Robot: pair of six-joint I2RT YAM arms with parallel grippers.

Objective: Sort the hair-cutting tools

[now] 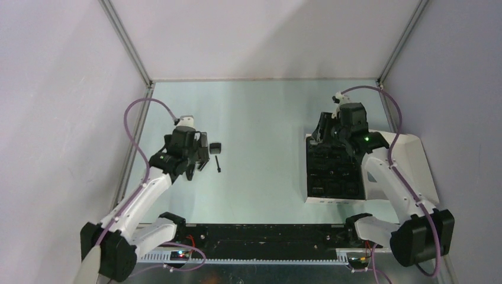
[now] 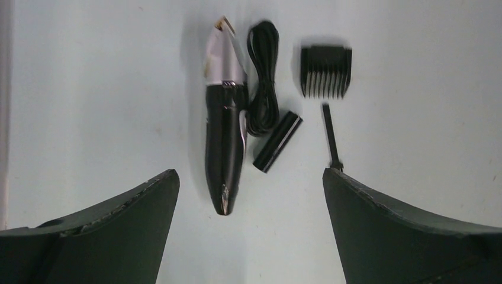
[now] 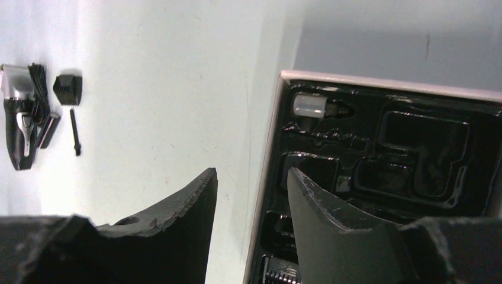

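In the left wrist view the clipper body (image 2: 225, 130) with its silvery tip lies on the table. A coiled black cord (image 2: 262, 77) and a short black piece (image 2: 277, 142) lie to its right. Further right are a comb attachment (image 2: 325, 71) and the thin brush (image 2: 331, 136). My left gripper (image 2: 250, 177) is open and empty, hovering just short of the clipper's butt end. In the top view it (image 1: 198, 158) sits beside the comb attachment (image 1: 216, 147) and brush (image 1: 218, 164). My right gripper (image 3: 252, 173) is open, its fingers straddling the box's left wall.
The flat white box with its black insert (image 1: 331, 171) lies at the right, its lid (image 1: 408, 165) open beside it. A small whitish bottle (image 3: 311, 106) sits in an insert slot, and a ribbed piece (image 3: 278, 275) lies near the bottom. Enclosure walls stand on both sides.
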